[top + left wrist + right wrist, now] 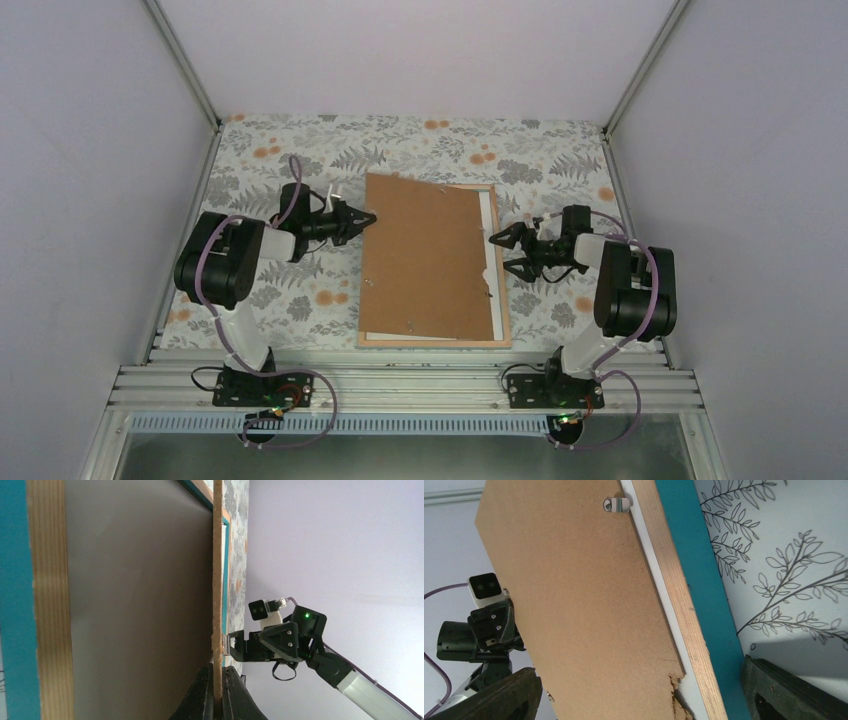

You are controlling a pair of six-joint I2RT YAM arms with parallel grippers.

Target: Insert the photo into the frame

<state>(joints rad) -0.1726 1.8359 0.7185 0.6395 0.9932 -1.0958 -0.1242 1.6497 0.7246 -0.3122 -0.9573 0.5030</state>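
Note:
The frame (502,318) lies face down in the middle of the table, its wood-coloured back edges up. The plain brown backing board (425,260) rests skewed on it, left edge lifted. My left gripper (368,217) is shut on that left edge; the left wrist view shows the thin board (217,580) pinched at the gripper (218,672), with the frame's turquoise rim (12,580) at left. My right gripper (502,252) is open at the frame's right side. In the right wrist view this gripper (644,700) straddles the chipped board (574,605) and the frame's wood edge (679,595). The photo is hidden.
A white strip (487,250) shows inside the frame beside the board's right edge. A small metal turn clip (616,504) sits on the board's right edge. The floral tablecloth (290,160) is bounded by grey walls and a metal rail (400,385) at the near edge.

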